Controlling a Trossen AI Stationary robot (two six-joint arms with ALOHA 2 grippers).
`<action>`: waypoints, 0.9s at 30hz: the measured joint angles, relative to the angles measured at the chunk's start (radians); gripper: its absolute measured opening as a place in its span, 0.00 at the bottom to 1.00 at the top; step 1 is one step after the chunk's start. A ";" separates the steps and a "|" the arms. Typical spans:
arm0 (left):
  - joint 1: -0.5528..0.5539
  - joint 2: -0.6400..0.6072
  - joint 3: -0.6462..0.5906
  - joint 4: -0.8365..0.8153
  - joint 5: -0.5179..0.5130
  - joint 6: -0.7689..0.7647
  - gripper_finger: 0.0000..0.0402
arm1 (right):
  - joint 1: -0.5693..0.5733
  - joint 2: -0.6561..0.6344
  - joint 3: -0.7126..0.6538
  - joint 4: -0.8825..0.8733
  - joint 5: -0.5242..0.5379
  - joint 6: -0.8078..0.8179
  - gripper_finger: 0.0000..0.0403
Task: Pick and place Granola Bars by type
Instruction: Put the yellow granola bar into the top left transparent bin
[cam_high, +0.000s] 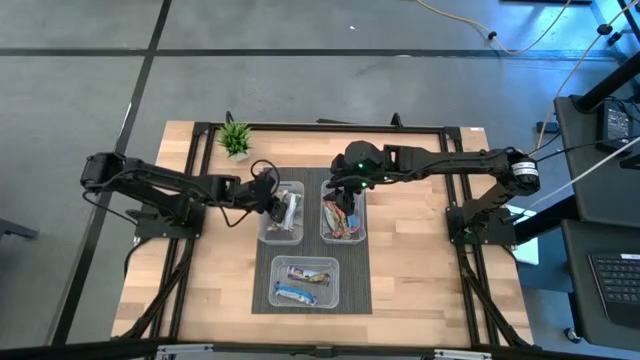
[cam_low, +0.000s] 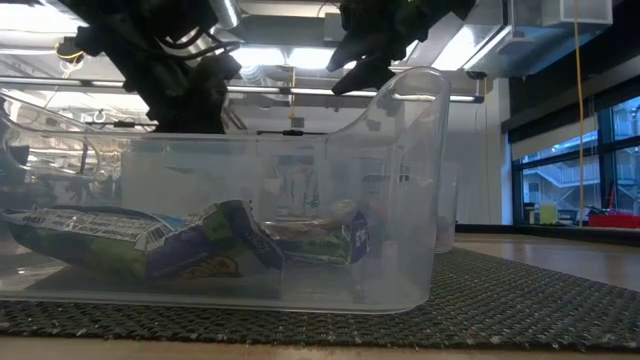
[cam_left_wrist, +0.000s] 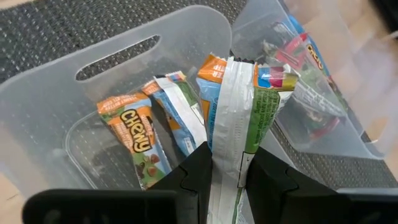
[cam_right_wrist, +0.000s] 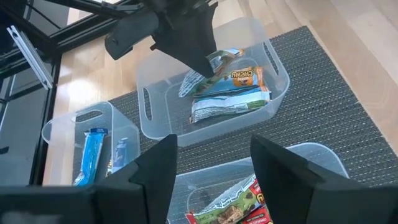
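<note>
My left gripper (cam_left_wrist: 229, 155) (cam_high: 272, 198) is over the left clear bin (cam_high: 282, 232) and is shut on an orange-topped granola bar (cam_left_wrist: 236, 106), whose white-and-green back faces the camera. Under it, orange-brown bars (cam_left_wrist: 134, 134) lie on that bin's floor. My right gripper (cam_right_wrist: 213, 155) (cam_high: 345, 195) is open and empty above the right bin (cam_high: 343, 236), which holds red-multicoloured bars (cam_right_wrist: 233, 208). Blue-white bars (cam_high: 303, 282) (cam_low: 150, 240) lie flat in the near bin. My left gripper pinches the bar between its two fingers by one end (cam_left_wrist: 227, 163). The bar runs along the fingers and sticks out past their tips. The fingers come from above, slanting down into the left bin. Whether the bar's free end (cam_left_wrist: 217, 65) touches the bars below, I cannot tell.
The three bins stand on a dark woven mat (cam_high: 355, 290) in the middle of the wooden table. A small green potted plant (cam_high: 236, 139) stands at the far edge, left of centre. Bare wood lies left and right of the mat.
</note>
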 joint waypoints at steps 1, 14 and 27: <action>0.003 0.000 0.000 -0.001 0.001 -0.004 0.19 | 0.000 0.000 0.000 0.000 0.000 -0.001 0.51; 0.032 0.000 0.000 0.007 0.077 0.023 0.19 | 0.000 0.000 0.000 -0.002 0.000 -0.004 0.51; 0.035 0.000 0.000 0.007 0.027 0.021 0.19 | 0.000 0.000 0.000 -0.014 0.000 -0.037 0.51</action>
